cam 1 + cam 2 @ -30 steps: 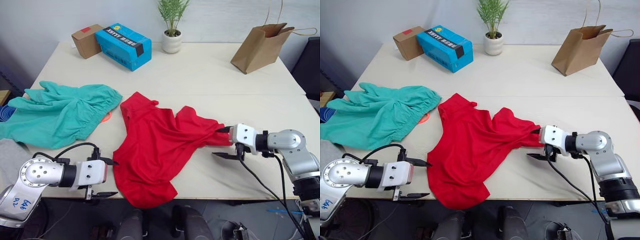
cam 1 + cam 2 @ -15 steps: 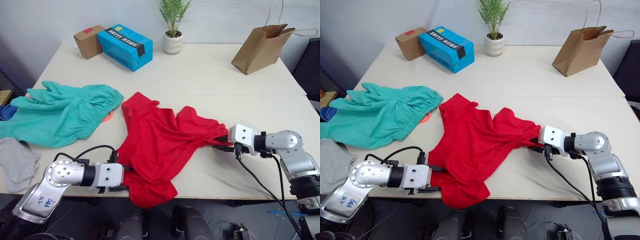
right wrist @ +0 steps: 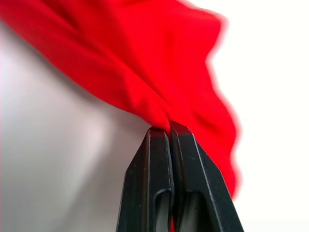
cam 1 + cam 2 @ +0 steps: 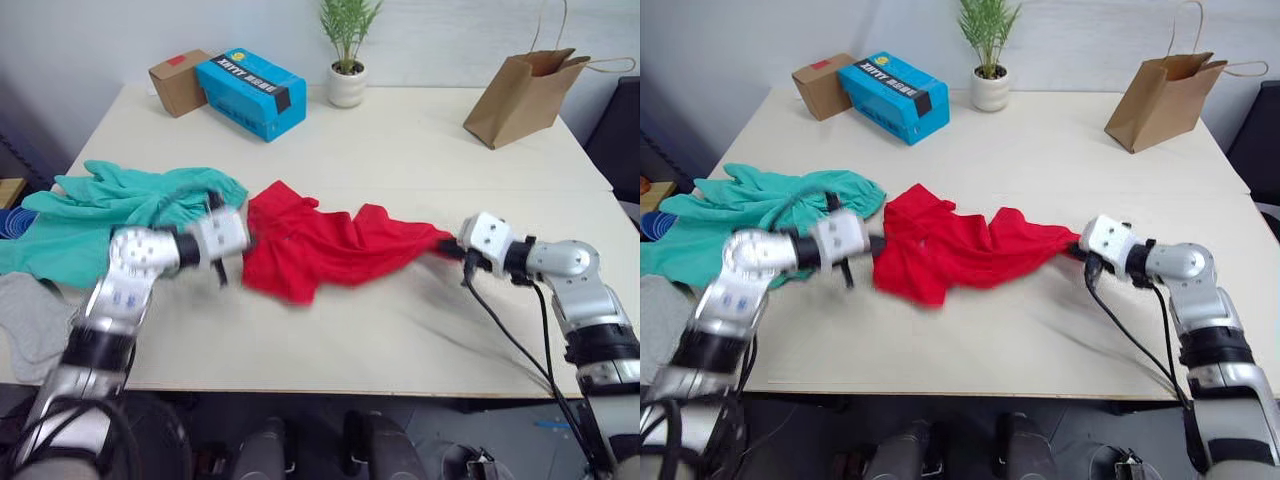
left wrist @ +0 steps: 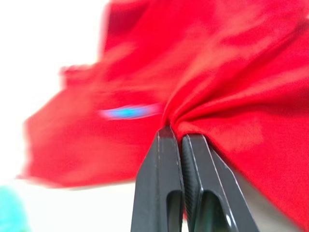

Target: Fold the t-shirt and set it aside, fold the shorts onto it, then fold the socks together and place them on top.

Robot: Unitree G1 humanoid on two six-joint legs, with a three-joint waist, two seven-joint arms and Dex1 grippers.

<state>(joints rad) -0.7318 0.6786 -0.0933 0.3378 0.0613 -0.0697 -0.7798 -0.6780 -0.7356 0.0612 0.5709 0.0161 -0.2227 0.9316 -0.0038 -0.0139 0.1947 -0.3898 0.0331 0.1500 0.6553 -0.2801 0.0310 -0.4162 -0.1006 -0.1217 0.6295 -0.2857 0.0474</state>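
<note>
red t-shirt point(image 4: 330, 250) bunched, stretched between pincers

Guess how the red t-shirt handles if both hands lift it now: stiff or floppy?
Probably floppy: the t-shirt bunches into folds where the left hand and right hand pinch it. It likely sags between them, since its middle lies creased on the table. Probably light; thin fabric.

the blue box point(image 4: 891, 84) bears small lettering, too blurred to read.
</note>
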